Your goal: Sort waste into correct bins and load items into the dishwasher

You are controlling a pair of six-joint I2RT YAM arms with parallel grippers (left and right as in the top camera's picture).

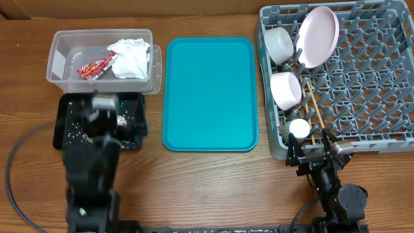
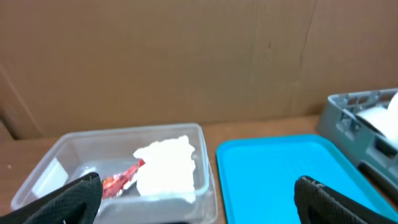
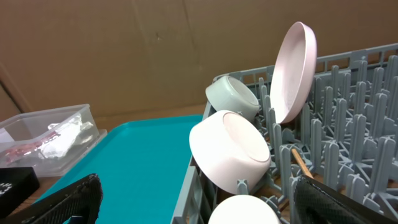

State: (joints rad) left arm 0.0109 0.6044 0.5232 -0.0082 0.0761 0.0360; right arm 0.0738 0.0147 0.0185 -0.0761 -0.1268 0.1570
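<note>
Wooden table [image 1: 207, 175] carrying everything, cardboard standing behind. Clear tub [image 1: 58, 61] sitting far left, holding one crumpled white napkin [image 1: 131, 57] and one red wrapper [image 1: 96, 66]. Black tray [image 1: 65, 133] lying just nearer, left arm [image 1: 94, 175] covering much of it. Rice grains [image 1: 119, 118] speckling tray, too small for counting. Grey rack [image 1: 375, 84] sitting right, holding four dishes: large plate [image 1: 318, 37] leaning upright, bowl [image 1: 286, 89] and second bowl [image 1: 279, 43] tilting, small cup [image 1: 299, 127]. Chopsticks [image 1: 314, 107], one pair, lying half-hidden among pegs. Teal tray [image 1: 210, 94] lying between. Left gripper [image 2: 198, 196] and right gripper [image 3: 198, 190] both spreading wide, gripping nothing.

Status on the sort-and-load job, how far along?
Done: napkin and wrapper in the clear tub, rice on the black tray; plate, bowl, cup, chopsticks in the rack. In hand: nothing, left gripper and right gripper jaws open. Left: nothing visible to move.
</note>
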